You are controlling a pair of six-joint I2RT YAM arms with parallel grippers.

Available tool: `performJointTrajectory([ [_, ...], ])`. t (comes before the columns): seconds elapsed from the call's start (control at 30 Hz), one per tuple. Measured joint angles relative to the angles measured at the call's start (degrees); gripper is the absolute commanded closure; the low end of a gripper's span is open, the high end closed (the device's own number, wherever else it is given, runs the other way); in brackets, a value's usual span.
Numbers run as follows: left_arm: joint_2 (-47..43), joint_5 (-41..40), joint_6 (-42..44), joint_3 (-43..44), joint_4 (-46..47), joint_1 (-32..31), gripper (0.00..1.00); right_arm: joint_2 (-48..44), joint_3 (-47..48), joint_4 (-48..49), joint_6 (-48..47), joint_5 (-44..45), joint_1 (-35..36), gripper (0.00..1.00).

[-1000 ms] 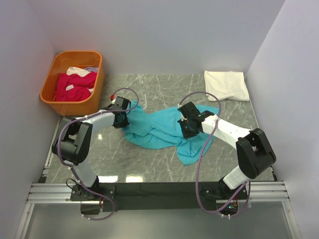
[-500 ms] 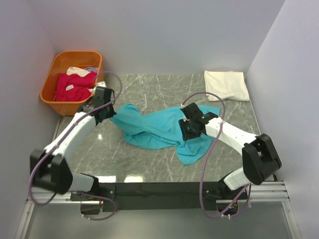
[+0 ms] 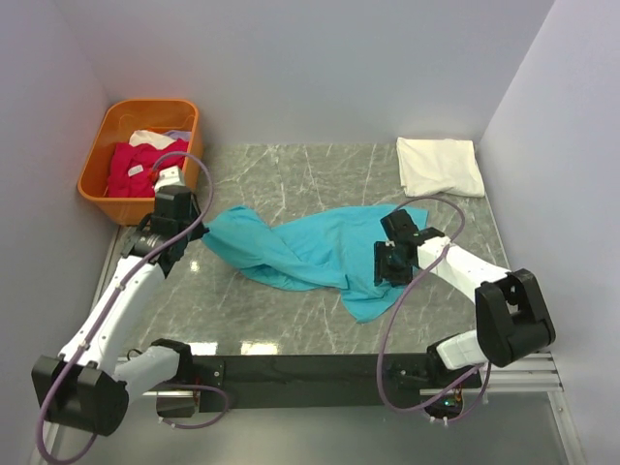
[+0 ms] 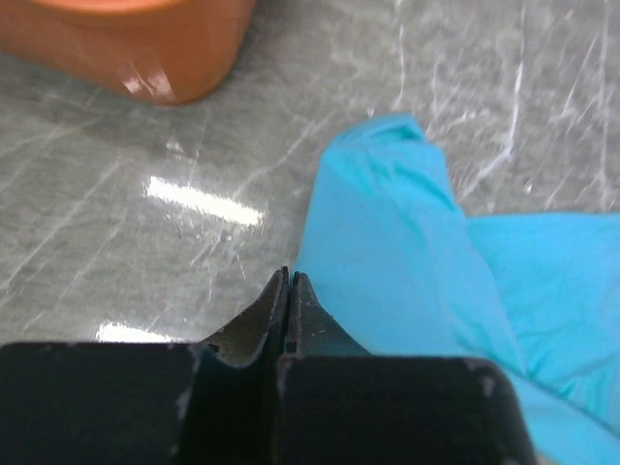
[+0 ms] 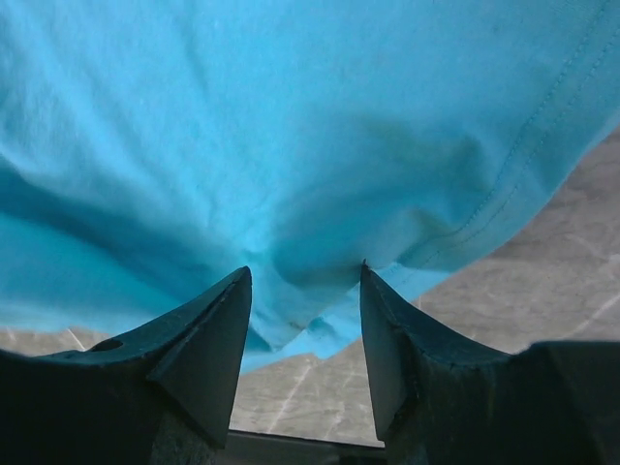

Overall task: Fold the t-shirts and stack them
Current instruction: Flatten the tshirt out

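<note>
Grey marble table (image 3: pixel 320 174), plain walls all round, pretty bare setup. So the turquoise t-shirt (image 3: pixel 310 252) lies rumpled between the two arms, nowhere near flat.

Left gripper (image 4: pixel 289 281) is pinched completely shut. The shirt's edge runs right into its tips and spreads away ahead and to its right, so I reckon it has a thin bit of hem, though the wrist view doesn't show cloth in the seam very clearly. The orange basket (image 3: pixel 107 184) with the magenta t-shirts (image 3: pixel 136 165) sits ahead and to its left.

Right gripper (image 5: pixel 303 271) has its jaws parted about halfway, holding nothing, hovering with teal cloth directly under and ahead of its tips. The white t-shirt (image 3: pixel 441 165) sits folded well beyond it.

If it were me: this looks like the spread-it-flat stage. Right one should drop onto the stitched hem just off to its right rather than grabbing a mid-fabric bunch. Then both pull apart low over the table until the wrinkles go.
</note>
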Motion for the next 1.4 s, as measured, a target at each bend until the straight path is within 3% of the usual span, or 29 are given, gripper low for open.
performJointTrajectory([
  [0.27, -5.53, -0.39, 0.00, -5.60, 5.11, 2.67, 0.99, 10.19, 4.98, 2.12, 1.53, -2.27, -4.37, 0.46],
  [0.6, -7.58, 0.92, -0.02, -8.76, 8.00, 7.43, 0.99, 33.14, 34.86, 1.51, -0.70, -2.23, -5.60, 0.46],
  [0.73, -7.65, 2.84, 0.00, -8.96, 8.81, 7.50, 0.99, 34.38, 40.04, 2.36, -1.62, -1.25, -5.60, 0.46],
  [0.83, -7.65, 3.89, 0.00, -8.96, 8.98, 7.54, 0.99, 29.51, 36.94, 3.50, -1.60, -0.22, -5.60, 0.46],
  [1.07, -7.65, 5.31, 0.00, -9.09, 9.70, 7.91, 0.99, 9.14, 15.23, 4.87, 2.38, 2.71, -5.60, 0.50],
  [1.4, -7.67, 5.68, 0.00, -9.75, 9.75, 8.02, 0.99, 5.99, 2.86, 5.16, 5.70, 3.87, -5.86, 0.53],
])
